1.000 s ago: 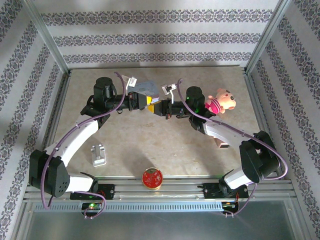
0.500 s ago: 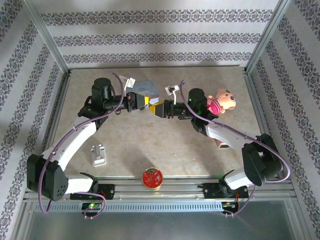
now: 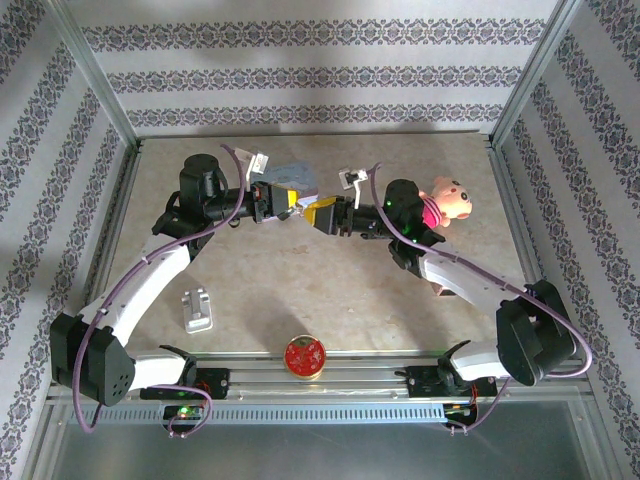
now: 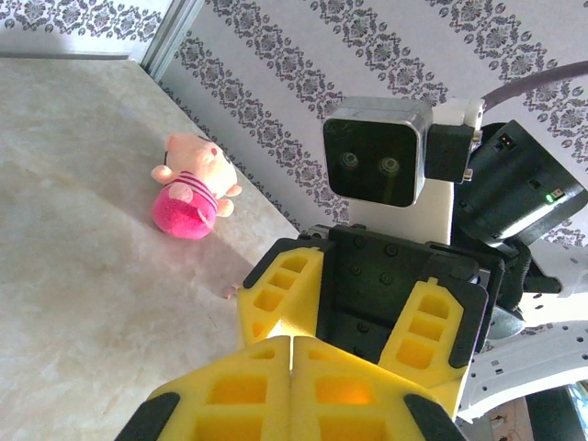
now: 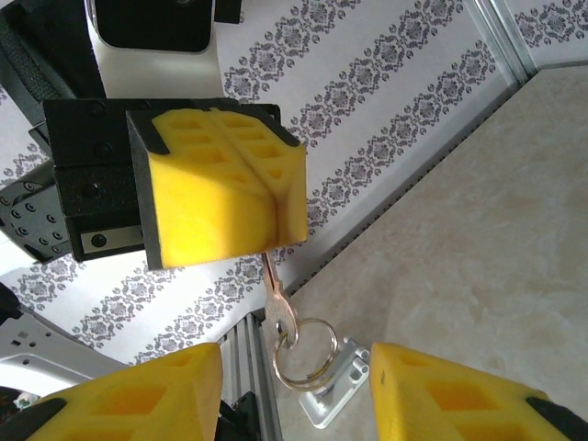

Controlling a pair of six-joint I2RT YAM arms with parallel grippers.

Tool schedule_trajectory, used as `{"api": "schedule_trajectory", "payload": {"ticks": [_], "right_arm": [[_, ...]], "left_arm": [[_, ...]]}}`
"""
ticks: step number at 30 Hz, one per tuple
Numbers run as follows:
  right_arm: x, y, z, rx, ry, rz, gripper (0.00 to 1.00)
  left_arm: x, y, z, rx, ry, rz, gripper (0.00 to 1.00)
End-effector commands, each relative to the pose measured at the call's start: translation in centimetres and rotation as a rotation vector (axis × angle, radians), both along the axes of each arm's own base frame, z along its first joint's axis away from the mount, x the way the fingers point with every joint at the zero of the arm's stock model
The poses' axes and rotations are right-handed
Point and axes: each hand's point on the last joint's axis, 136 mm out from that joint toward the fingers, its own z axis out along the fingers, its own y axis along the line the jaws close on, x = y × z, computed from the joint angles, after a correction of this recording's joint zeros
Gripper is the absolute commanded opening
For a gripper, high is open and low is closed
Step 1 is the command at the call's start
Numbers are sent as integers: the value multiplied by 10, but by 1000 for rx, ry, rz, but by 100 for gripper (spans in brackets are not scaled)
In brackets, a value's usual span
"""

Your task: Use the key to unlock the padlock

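bench (image 3: 330, 300): pale stone-look top. The 2 arms meet in the air above its middle, toward the far edge.
left gripper (image 5: 273, 216): pads pressed fully together, pinching the key by the thin end of its shaft.
right gripper (image 4: 360, 308): jaws parted and holding nothing. It faces the left gripper nose to nose, 1 pad on each side of the space under the key.
pale blue tin (image 3: 293, 174): just behind the grippers, near the middle of the far edge.
plush pig (image 3: 443, 203): by the right edge, toward the far-right corner.
bracket (image 3: 197, 310): silver, toward the near-left corner.
key (image 5: 280, 317): hangs below the left pads, head down, with its ring (image 5: 299, 356) lowest.
padlock: too small to pick out, so I cannot tell where it lies.
step in hand: probably a re-grip, so that the shaft comes free for the lock.
doing it well: bring the right pads up to the flat head, not the loose ring. Close square on both faces. The left should let go only once that grip is firm.
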Motion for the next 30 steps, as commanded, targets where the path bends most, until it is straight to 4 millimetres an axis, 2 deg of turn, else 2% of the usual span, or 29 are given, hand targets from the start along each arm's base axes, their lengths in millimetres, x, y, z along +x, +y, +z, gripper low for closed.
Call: {"api": "schedule_trajectory", "payload": {"ticks": [1, 10, 19, 24, 30], "right_arm": [[1, 11, 20, 35, -81, 31, 44], [3, 20, 23, 47, -82, 63, 34], [3, 20, 21, 46, -80, 65, 23], [2, 21, 21, 45, -80, 74, 23], [1, 21, 18, 42, -76, 73, 27]], "left_arm": [[-2, 1, 14, -20, -34, -7, 0], [-3, 1, 13, -24, -32, -6, 0], [1, 3, 13, -22, -34, 14, 0], [3, 3, 14, -24, -36, 24, 0], [4, 3, 14, -32, -30, 31, 0]]}}
